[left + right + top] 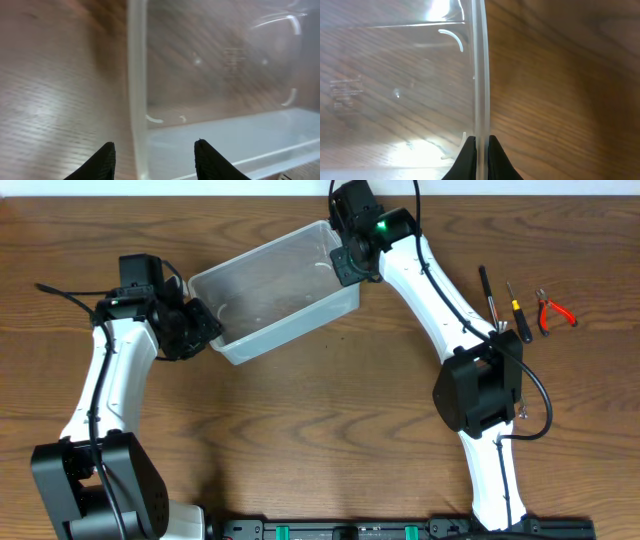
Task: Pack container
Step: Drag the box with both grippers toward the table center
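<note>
1. The clear, translucent plastic rectangular tub (290, 328) with rounded corners sits slanted on the brown wooden table (330, 410), up toward the far middle. It looks empty, so I'd say packing hasn't started and this is the get-hold-of-the-tub step.
2. The right gripper (480, 142) is pinched tight on the rim at the tub's right end.
3. The left gripper (154, 152) straddles the wall at the left end. Its jaws are parted and there's a gap on each side, so no grip yet.
4. Next move, my guess: the left closes on that wall, then both arms shift the tub together.
5. Count: one tub, two grippers, and three hand tools lying well off to the right. Those are a slim black-handled tool (488, 295), a yellow-and-black screwdriver (518, 318) and red-handled pliers (553, 310).
</note>
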Motion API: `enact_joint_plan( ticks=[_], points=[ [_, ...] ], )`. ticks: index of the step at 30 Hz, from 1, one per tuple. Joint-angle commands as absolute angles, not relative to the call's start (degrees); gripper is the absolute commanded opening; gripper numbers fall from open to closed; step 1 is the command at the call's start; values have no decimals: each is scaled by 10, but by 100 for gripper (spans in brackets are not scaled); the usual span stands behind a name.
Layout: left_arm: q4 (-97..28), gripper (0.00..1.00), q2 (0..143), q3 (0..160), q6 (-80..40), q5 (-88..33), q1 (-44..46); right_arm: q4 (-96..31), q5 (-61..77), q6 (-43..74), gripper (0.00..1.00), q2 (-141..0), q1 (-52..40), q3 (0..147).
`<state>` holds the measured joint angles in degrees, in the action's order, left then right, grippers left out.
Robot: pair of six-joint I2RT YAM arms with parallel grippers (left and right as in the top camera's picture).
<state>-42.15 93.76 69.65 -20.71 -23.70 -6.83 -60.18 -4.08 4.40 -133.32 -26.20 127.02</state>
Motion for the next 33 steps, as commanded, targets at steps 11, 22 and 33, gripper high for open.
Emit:
enact_joint_plan(
  ticks=[11,22,33],
  points=[
    [-397,55,945,694,-200,-266,0,-660,-93,62,1,-1307,-230,1286],
    [-400,56,945,694,-204,-266,7,-717,-93,62,1,-1307,-207,1286],
    [-400,56,945,694,-206,-266,26,-757,-93,62,16,-1307,-199,1286]
  ],
)
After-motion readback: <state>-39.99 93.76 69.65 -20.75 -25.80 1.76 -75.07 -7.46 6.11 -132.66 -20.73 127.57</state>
